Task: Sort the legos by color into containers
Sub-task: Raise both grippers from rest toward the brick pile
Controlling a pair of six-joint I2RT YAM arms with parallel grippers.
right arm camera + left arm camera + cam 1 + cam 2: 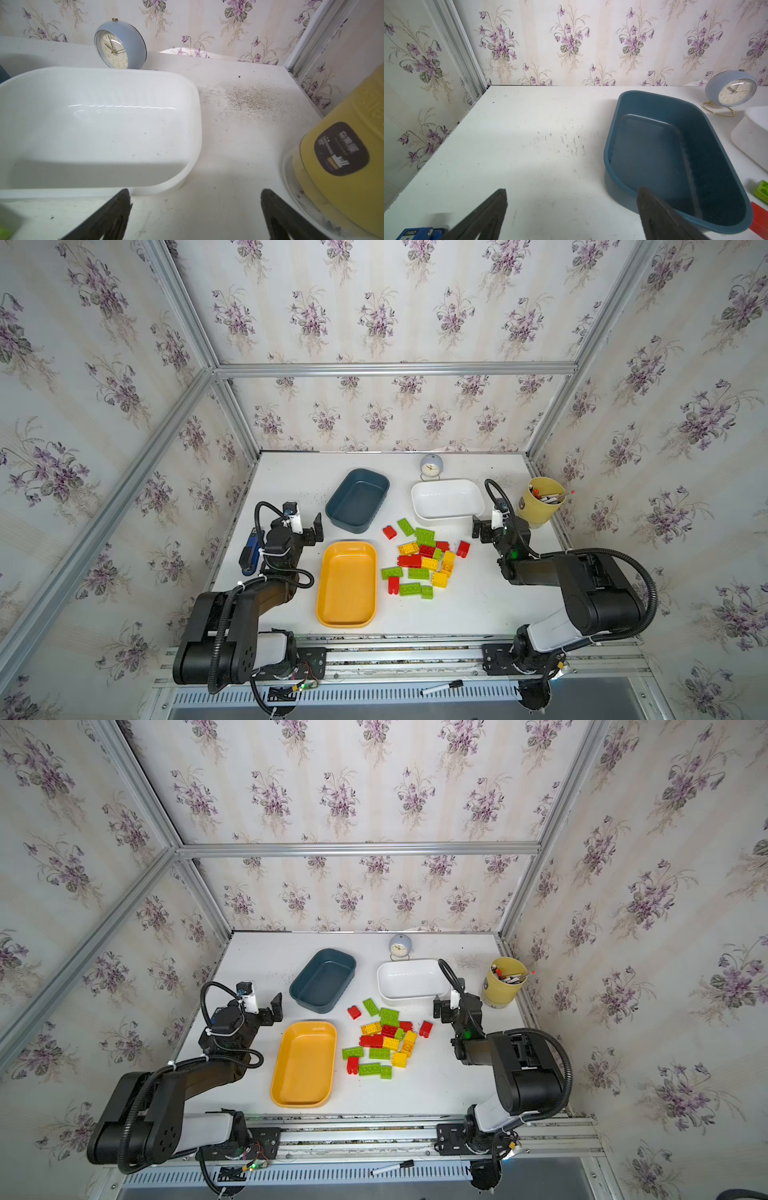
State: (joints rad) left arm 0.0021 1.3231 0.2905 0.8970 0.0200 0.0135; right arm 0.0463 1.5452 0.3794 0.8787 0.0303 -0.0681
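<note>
The legos [424,560] lie in a loose pile of red, lime green and yellow bricks right of centre on the white table, seen in both top views [386,1042]. All three containers are empty: a dark blue-grey tray [358,499] behind, a yellow-orange tray [347,585] left of the pile, and a white tray [448,498] at the back right. My left gripper [309,531] hovers open beside the dark tray [664,145], holding nothing [572,190]. My right gripper [482,529] stands open by the white tray's [104,124] near corner, holding nothing [195,190].
A blue alarm clock [431,466] stands behind the white tray. A round yellow pen cup [538,502] sits close to the right gripper. A blue stapler [249,551] lies at the table's left edge. Papered walls close in three sides.
</note>
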